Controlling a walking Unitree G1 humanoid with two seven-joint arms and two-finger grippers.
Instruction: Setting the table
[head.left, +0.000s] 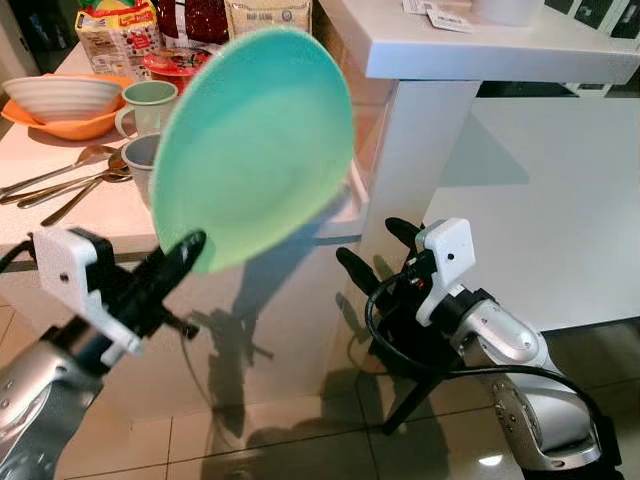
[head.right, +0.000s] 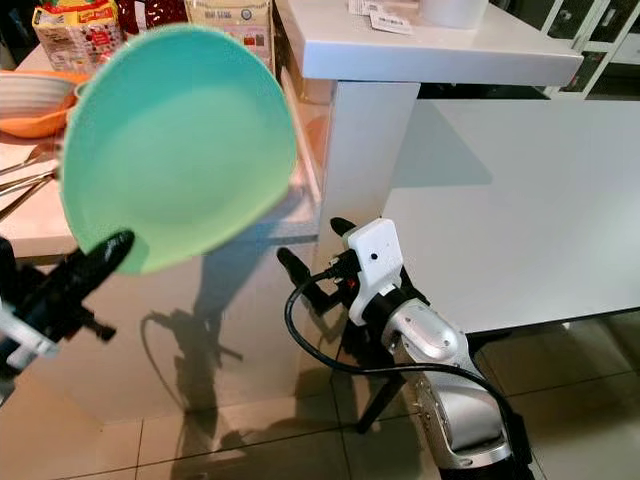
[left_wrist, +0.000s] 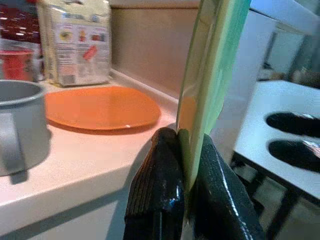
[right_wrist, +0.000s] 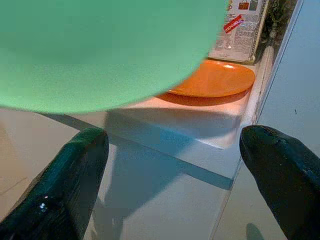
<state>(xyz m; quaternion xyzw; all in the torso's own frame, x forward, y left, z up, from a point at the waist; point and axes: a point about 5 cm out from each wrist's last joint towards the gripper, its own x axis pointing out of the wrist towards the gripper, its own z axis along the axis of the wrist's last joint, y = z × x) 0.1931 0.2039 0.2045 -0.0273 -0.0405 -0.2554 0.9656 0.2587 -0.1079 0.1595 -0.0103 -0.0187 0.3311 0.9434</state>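
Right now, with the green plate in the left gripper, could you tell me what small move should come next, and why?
Probably carry the green plate toward the white table and tilt it level. The left gripper pinches its rim with the plate upright, off the counter, while the right gripper hangs open and empty.

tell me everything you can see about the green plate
The plate is a round, mint-green dish with a smooth matte face, plastic-looking, and nothing on it. It is held up on edge, tilted, in front of the counter and touching nothing else. The left claw is shut on its lower rim, one finger on each face. The right claw is open, apart from it.
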